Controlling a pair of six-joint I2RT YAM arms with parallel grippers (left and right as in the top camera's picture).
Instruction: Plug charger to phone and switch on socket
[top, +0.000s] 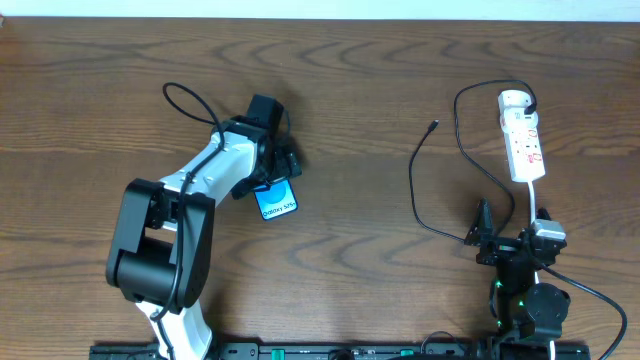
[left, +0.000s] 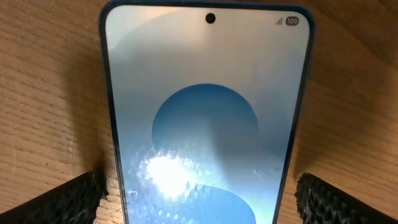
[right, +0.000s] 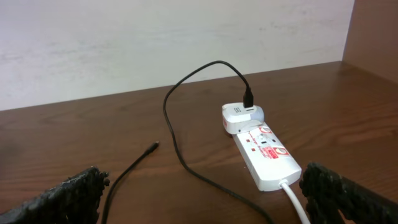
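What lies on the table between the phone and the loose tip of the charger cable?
Nothing. In the overhead view, only bare wooden table separates the phone from the cable tip.

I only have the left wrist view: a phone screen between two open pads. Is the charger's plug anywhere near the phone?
Observer: No. The charger lies on the right side of the table. Its plug tip is free, well apart from the phone.
Operator: Is its other end connected?
Observer: Yes, it runs into a white adapter sitting at the far end of the socket.
Operator: And the right gripper?
Observer: The right gripper is open and empty, facing the socket from the near side.
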